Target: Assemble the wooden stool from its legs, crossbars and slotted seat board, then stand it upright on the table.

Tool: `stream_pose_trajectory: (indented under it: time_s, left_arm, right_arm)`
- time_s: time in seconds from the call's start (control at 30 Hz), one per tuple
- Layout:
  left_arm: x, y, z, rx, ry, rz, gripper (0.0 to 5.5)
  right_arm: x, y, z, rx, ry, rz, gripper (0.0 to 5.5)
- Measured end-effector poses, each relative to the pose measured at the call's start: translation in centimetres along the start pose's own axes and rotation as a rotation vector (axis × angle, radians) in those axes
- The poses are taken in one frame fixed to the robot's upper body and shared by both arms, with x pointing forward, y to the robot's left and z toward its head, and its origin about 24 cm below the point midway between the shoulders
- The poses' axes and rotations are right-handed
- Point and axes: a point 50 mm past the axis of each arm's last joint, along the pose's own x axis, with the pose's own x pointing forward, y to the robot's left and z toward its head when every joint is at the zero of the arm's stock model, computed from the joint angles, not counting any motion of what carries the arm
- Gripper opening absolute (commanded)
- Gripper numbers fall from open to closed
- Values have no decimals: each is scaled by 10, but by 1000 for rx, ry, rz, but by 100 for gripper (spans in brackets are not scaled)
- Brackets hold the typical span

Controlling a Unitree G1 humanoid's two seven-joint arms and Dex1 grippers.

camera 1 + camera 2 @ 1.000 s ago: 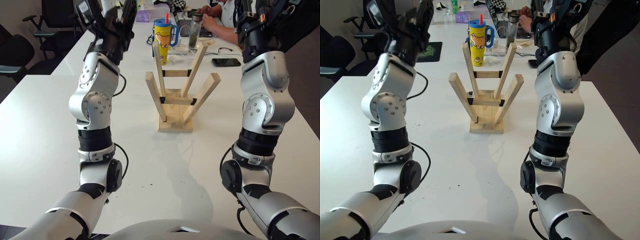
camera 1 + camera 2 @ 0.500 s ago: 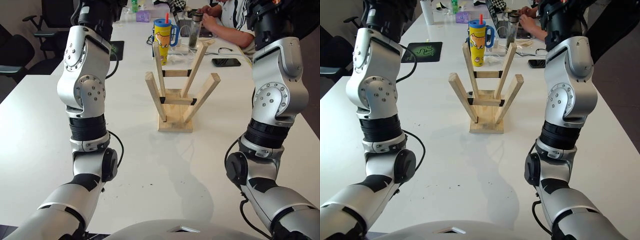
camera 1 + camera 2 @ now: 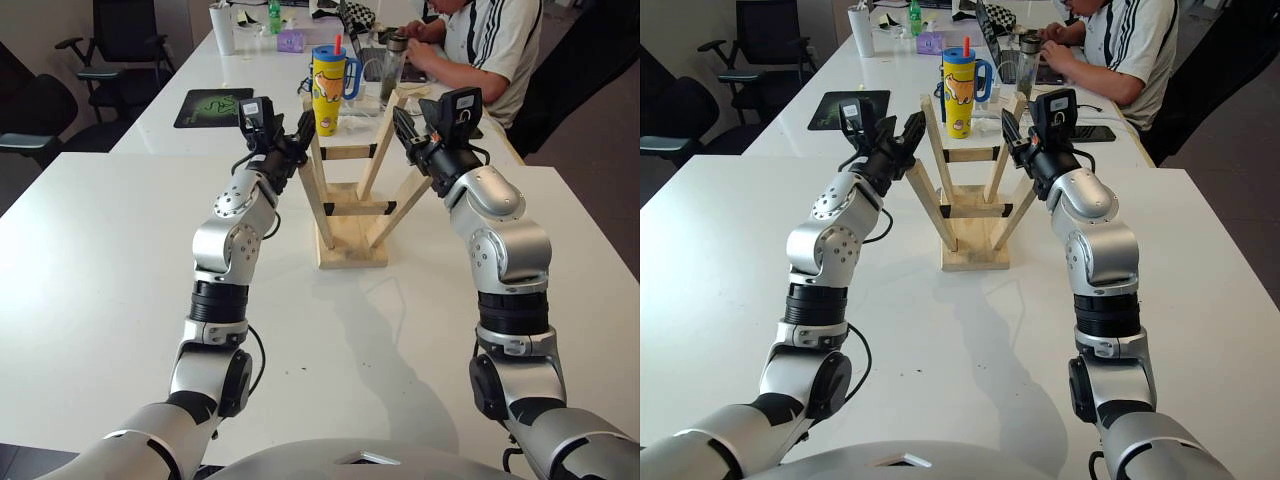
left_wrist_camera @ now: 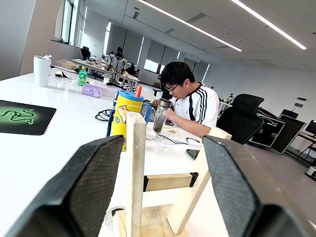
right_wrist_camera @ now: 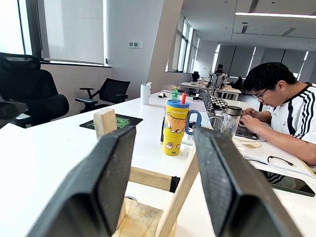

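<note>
The stool [image 3: 352,205] stands upside down in the middle of the tabletop [image 3: 110,250], with its seat board [image 3: 350,250] down and its legs [image 3: 318,210] pointing up. The left gripper [image 3: 288,140] and the right gripper [image 3: 412,135] are at the outer legs, fingers wide, apparently not touching yet. To turn the stool well, both should close on opposite legs at equal height near the crossbars [image 3: 350,151] and rotate together. Half a second ago both arms were raised high; now they stretch forward.
</note>
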Motion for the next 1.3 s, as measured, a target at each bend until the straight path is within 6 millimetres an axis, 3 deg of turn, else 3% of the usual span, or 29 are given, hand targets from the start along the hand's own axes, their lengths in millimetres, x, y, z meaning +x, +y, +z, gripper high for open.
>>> stream_pose_trajectory:
  time_s: [0.13,0.3,0.43,0.5,0.57,0.6,0.63,0.7,0.83,0.97,1.13,1.3]
  left_arm:
    - [-3,5,9,-16,-39,20,296]
    - [-7,9,47,-25,-189,35,296]
    - [-26,-3,140,50,-565,6,296]
    - [-34,-5,161,71,-648,19,296]
    - [-22,1,149,108,-525,74,296]
    - [-7,6,111,131,-334,88,296]
    - [-2,6,88,134,-233,81,296]
    - [2,0,8,132,70,39,296]
    - [1,-24,-1,204,118,-55,296]
    - [2,-24,1,201,111,-59,296]
    - [3,-13,8,180,67,-13,296]
    - [-1,13,30,184,-38,100,296]
  right_arm:
    - [1,1,1,38,-20,-15,215]
    - [0,3,5,81,-80,-18,215]
    - [0,4,7,79,-92,-2,215]
    - [0,5,7,81,-91,4,215]
    - [-1,5,7,88,-88,13,215]
    - [-1,5,7,90,-85,17,215]
    - [-1,6,8,96,-86,23,215]
    - [-1,6,8,107,-80,35,215]
    - [-2,7,0,139,-13,35,215]
    - [-2,8,0,143,-7,39,215]
    - [-2,12,2,150,-18,49,215]
    - [-4,15,10,231,-105,56,215]
